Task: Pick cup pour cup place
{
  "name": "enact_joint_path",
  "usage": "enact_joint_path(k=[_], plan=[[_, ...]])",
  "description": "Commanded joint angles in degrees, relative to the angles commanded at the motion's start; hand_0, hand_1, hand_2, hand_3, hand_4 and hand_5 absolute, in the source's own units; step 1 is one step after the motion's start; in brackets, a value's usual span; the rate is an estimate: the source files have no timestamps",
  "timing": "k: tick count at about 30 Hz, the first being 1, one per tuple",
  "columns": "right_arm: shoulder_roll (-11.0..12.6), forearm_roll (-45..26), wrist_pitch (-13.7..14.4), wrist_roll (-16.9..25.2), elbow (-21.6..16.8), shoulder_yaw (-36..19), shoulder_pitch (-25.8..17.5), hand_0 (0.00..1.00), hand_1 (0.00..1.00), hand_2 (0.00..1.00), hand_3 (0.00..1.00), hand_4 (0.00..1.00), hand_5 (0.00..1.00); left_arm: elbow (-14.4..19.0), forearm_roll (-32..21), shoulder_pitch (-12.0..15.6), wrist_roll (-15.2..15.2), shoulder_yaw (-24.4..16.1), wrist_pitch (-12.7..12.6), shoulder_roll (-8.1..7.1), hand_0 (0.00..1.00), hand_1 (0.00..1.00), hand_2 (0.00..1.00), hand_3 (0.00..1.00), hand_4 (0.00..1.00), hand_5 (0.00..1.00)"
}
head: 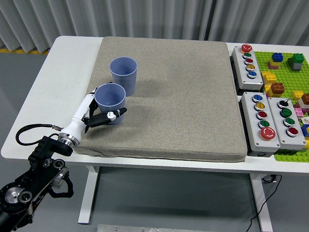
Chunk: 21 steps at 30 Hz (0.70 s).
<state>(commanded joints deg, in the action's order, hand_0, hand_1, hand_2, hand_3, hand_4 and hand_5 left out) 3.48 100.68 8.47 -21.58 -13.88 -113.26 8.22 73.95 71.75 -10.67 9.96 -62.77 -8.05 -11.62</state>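
Note:
Two blue ribbed cups stand upright on the grey mat (pixel 183 96). The near cup (pixel 110 100) sits at the mat's left side, and the far cup (pixel 124 73) stands just behind and to its right. My left hand (pixel 100 112) comes in from the lower left and wraps around the near cup, thumb across its front and fingers behind its left side. The near cup's base seems to rest on the mat. My right arm is out of view.
Three grey button boxes (pixel 267 116) line the mat's right edge. A green baseplate (pixel 289 72) with coloured bricks lies at the far right. A black cable (pixel 29 133) loops over the white table's left part.

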Motion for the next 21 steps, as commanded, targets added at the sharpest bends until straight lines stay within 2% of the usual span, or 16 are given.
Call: enact_joint_path(k=[2,3,8,9,20,21], plan=[[0.00,-0.03,0.00,0.00,0.00,-0.01,0.01,0.640,0.600,0.508,0.578,0.002,0.002,0.01,-0.49,0.01,0.29,-0.04,-0.45,0.01,0.772,0.733,0.765,0.810,0.926,0.245],[0.01,-0.01,0.00,0.00,0.00,-0.03,0.02,0.639,0.600,0.508,0.578,0.002,0.002,0.02,-0.59,0.01,0.34,-0.05,-0.52,-0.01,0.755,0.710,0.700,0.663,0.913,0.245],[0.01,-0.09,0.02,-0.01,0.00,-0.03,0.06,0.639,0.600,0.508,0.578,0.002,0.002,-0.06,-0.83,0.03,0.57,-0.02,-0.76,0.05,0.755,0.710,0.700,0.663,0.913,0.245],[0.03,0.04,-0.03,0.00,0.01,-0.08,0.10,0.640,0.600,0.508,0.578,0.002,0.002,-0.09,-0.91,0.01,0.64,0.00,-0.83,0.08,0.748,0.691,0.653,0.636,0.910,0.245],[0.06,-0.31,0.00,0.10,0.04,0.07,0.34,0.640,0.600,0.507,0.577,0.002,0.002,-0.12,-1.08,-0.19,1.02,0.18,-1.16,0.12,0.737,0.665,0.632,0.619,0.903,0.243],[0.06,-0.27,-0.01,0.12,0.04,0.07,0.35,0.640,0.600,0.508,0.578,0.002,0.002,-0.09,-1.06,-0.20,1.09,0.19,-1.28,0.12,0.713,0.627,0.603,0.595,0.898,0.240]])
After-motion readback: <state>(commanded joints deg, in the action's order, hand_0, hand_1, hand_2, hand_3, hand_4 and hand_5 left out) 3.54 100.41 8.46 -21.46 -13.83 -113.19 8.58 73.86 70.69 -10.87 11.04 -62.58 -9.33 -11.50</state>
